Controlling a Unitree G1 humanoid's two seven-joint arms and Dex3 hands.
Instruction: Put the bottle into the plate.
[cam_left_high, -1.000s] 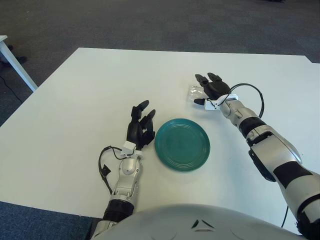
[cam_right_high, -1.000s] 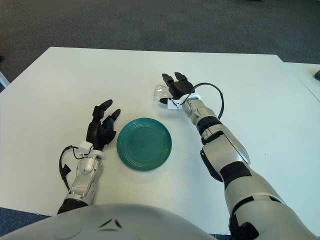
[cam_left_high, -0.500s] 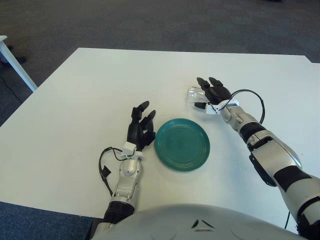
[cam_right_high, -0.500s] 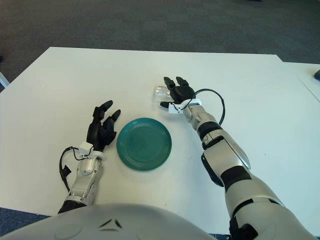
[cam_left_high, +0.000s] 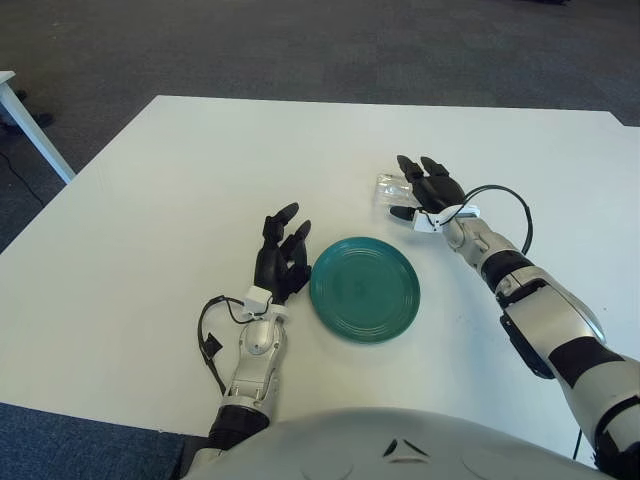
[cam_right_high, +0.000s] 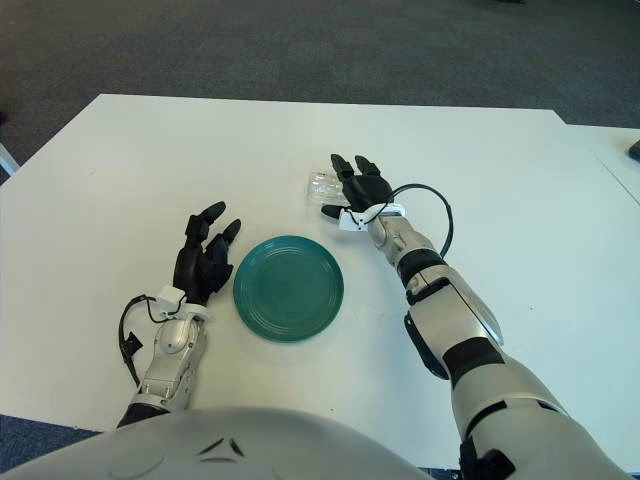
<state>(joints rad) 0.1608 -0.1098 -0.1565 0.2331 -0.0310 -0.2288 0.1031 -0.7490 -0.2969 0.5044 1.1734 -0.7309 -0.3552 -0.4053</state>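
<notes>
A small clear plastic bottle lies on its side on the white table, behind the teal plate. My right hand is right beside the bottle, on its right, fingers spread and holding nothing. Part of the bottle is hidden behind those fingers. The plate sits near the table's middle with nothing on it. My left hand shows just left of the plate, fingers relaxed and pointing away from me.
A black cable loops off my right wrist above the table. A white table leg stands at the far left, over dark carpet. The table's far edge runs behind the bottle.
My right hand has slid slightly toward me and to the right, beside the bottle. The bottle, plate and left hand have stayed put.
</notes>
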